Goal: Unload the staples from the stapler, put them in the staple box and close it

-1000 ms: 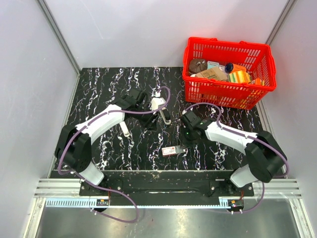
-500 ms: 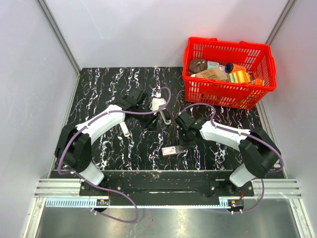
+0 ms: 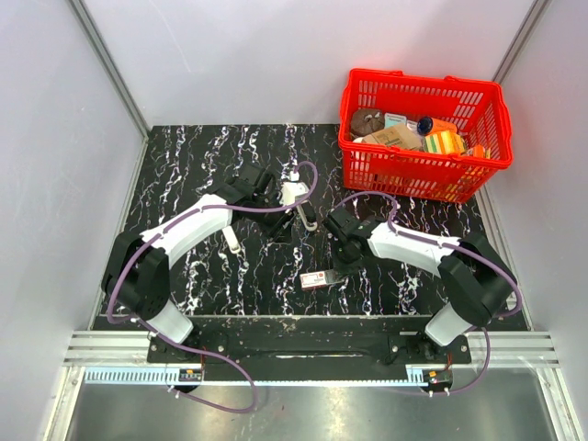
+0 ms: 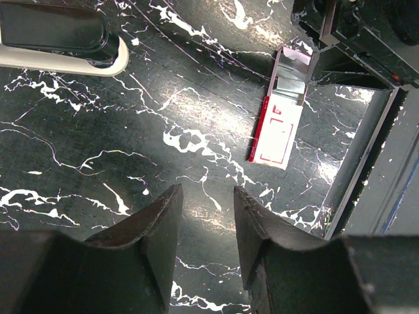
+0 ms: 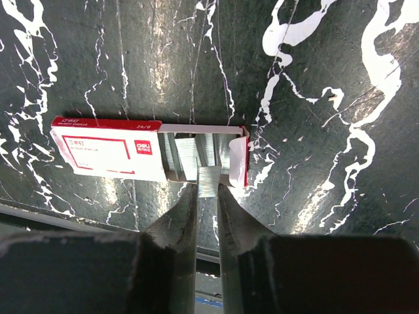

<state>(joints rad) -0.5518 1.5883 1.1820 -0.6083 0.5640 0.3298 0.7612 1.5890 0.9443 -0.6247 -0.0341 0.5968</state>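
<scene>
**Holding a staple strip (image 5: 209, 178) over its open box (image 5: 108, 156)**

Showed the stapler (image 3: 302, 211) lying on the table (image 3: 184, 165), just beside the left gripper (image 4: 208, 196), jaws partly parted, gripping nothing, probably standing by. Pinched the staple strip in the nearly closed right gripper (image 5: 208, 191), at the mouth of the red-and-white box, seemingly to stow it.
</scene>
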